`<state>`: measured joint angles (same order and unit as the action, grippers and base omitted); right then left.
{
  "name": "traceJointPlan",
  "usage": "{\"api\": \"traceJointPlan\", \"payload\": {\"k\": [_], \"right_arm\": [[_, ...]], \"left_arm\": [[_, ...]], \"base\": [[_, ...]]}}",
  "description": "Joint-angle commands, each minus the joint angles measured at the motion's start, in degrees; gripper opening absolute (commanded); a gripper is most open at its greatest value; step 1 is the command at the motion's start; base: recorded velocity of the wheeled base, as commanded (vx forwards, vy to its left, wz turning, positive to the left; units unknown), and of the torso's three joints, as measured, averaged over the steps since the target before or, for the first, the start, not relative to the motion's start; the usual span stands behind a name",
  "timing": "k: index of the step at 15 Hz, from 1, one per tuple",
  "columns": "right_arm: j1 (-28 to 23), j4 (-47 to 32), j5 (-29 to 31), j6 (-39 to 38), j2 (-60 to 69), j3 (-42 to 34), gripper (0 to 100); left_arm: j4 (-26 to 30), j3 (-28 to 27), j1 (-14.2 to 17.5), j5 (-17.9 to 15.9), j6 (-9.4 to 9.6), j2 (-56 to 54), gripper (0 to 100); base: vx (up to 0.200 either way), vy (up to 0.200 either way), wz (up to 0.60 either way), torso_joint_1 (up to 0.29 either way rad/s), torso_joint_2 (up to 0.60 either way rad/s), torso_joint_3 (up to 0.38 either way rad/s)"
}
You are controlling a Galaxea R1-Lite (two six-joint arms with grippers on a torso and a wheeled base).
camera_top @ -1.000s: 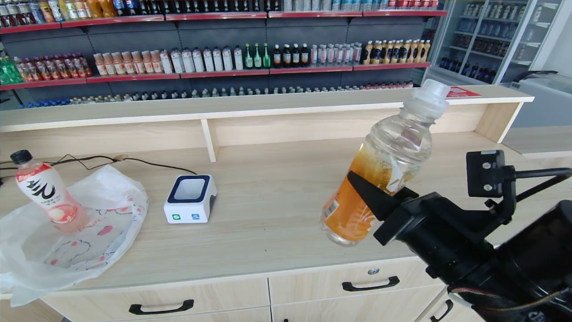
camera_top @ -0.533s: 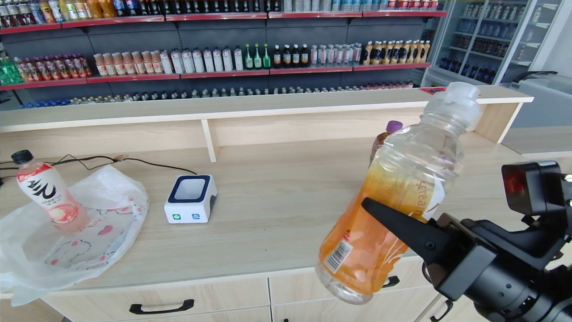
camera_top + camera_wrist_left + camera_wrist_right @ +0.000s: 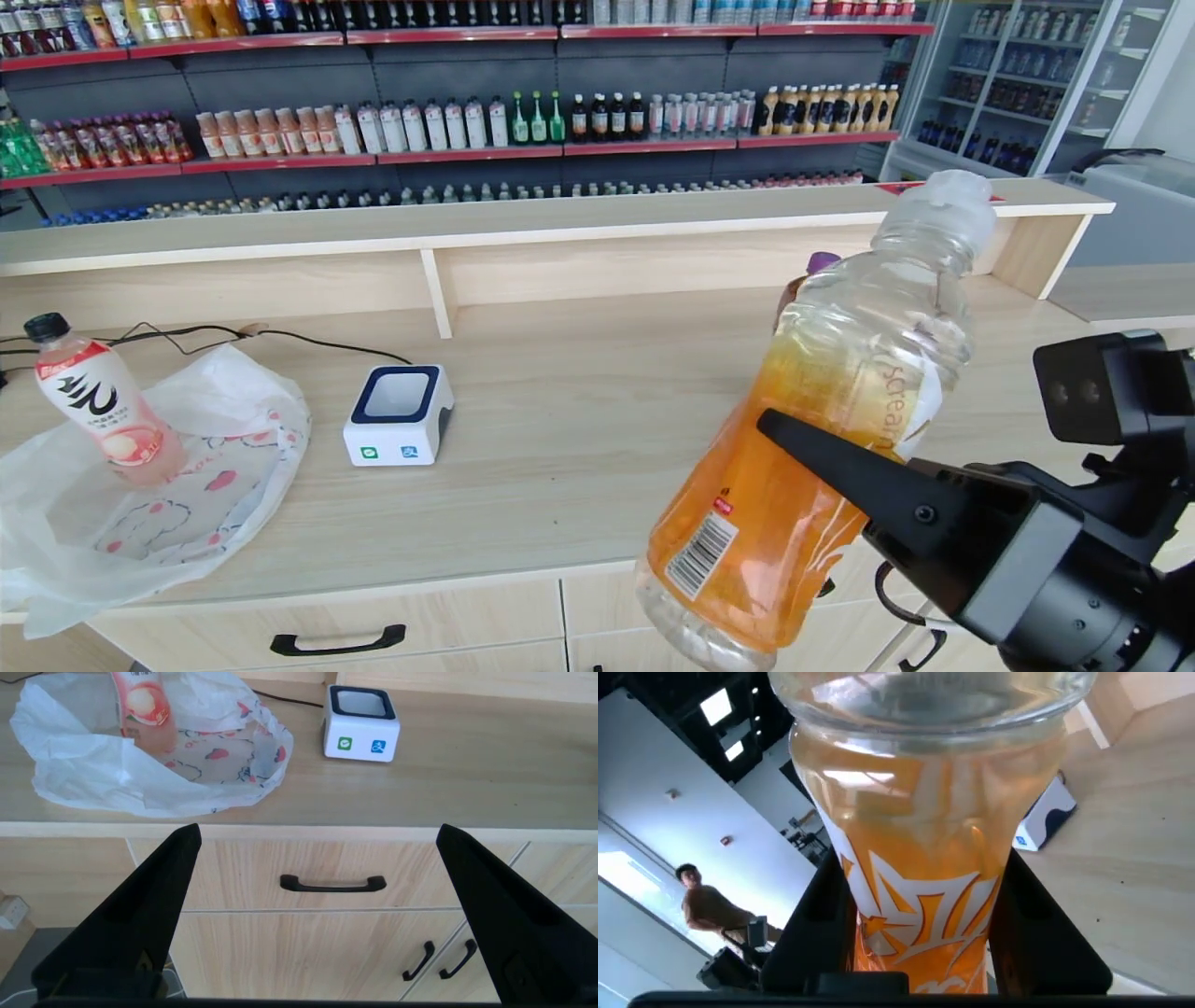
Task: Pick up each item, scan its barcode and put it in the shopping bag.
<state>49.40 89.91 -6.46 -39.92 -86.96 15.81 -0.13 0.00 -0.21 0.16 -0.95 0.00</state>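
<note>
Right gripper (image 3: 923,887) clamped round orange drink bottle (image 3: 840,392), tilted above counter (image 3: 579,420) front edge, well apart from shopping bag (image 3: 233,415) and scanner (image 3: 397,415) beside it: pickup done, scan pending, so barcode likely needs turning toward scanner window.

Purple-capped bottle (image 3: 822,264) mostly behind the orange drink bottle (image 3: 822,420); that bottle's base past the lower edge.

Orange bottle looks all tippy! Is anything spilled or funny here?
Nothing is spilled. The orange bottle is tilted because the right gripper holds it slanted in the air, cap on, above the front edge of the counter. The pink bottle stands upright on the shopping bag.
</note>
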Motion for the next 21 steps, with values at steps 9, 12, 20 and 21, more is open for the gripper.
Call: {"api": "traceJointPlan", "payload": {"k": [9,12,20,21], "right_arm": [[6.50,0.09,0.13,-7.71,0.30,-0.25,0],[6.33,0.09,0.13,-8.50,-1.37,3.61,0],[6.33,0.09,0.13,-9.65,-3.84,5.55,0],[6.33,0.09,0.13,-7.80,-3.84,6.16,0]], "left_arm": [[-0.04,0.00,0.03,0.02,-0.02,0.09,100],[-0.04,0.00,-0.06,0.02,-0.02,0.00,100],[-0.04,0.00,0.03,0.02,-0.02,0.09,100],[-0.04,0.00,0.03,0.02,-0.02,0.00,100]], "base": [[0.000,0.000,0.00,0.000,0.00,0.000],[0.000,0.000,0.00,0.000,0.00,0.000],[0.000,0.000,0.00,0.000,0.00,0.000],[0.000,0.000,0.00,0.000,0.00,0.000]]}}
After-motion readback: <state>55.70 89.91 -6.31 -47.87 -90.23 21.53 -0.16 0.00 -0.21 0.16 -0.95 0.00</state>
